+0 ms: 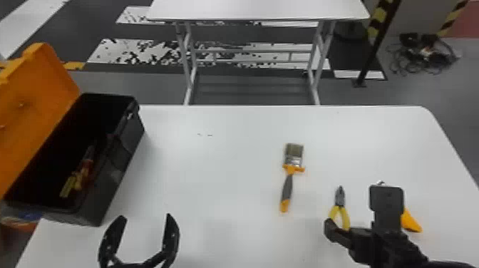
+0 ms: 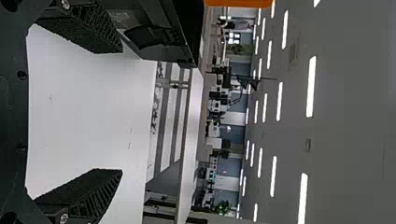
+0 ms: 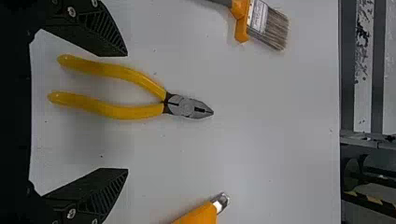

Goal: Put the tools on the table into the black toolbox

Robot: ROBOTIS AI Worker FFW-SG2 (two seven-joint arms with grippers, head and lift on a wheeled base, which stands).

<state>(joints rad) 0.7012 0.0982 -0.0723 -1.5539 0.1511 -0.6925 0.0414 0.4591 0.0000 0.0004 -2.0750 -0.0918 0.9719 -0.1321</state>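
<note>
Your right gripper [image 1: 357, 214] is hanging above the table's near right side, its fingers standing wide apart. Your left gripper [image 1: 146, 216] is waiting near the black toolbox [image 1: 119, 178], its fingers parted too. Between your right fingers, the pliers' [image 3: 182, 105] yellow handles are reaching back, lying nearer the brush-side finger; the jaws are pointing past the fingertips toward the table's far edge, the long axis running near to far. Farther left, the paintbrush [image 1: 291, 169] is lying bristles-away, slightly slanted; to the right, an orange-handled tool [image 1: 410, 220] is showing behind your gripper. All three are resting on the white table [image 1: 214, 178]. At the left, the toolbox is standing open, its orange lid [image 1: 35, 89] leaning back, with red and yellow tools [image 1: 80, 171] lying inside. Beyond, another white table [image 1: 256, 9] is standing on the gray floor.
</note>
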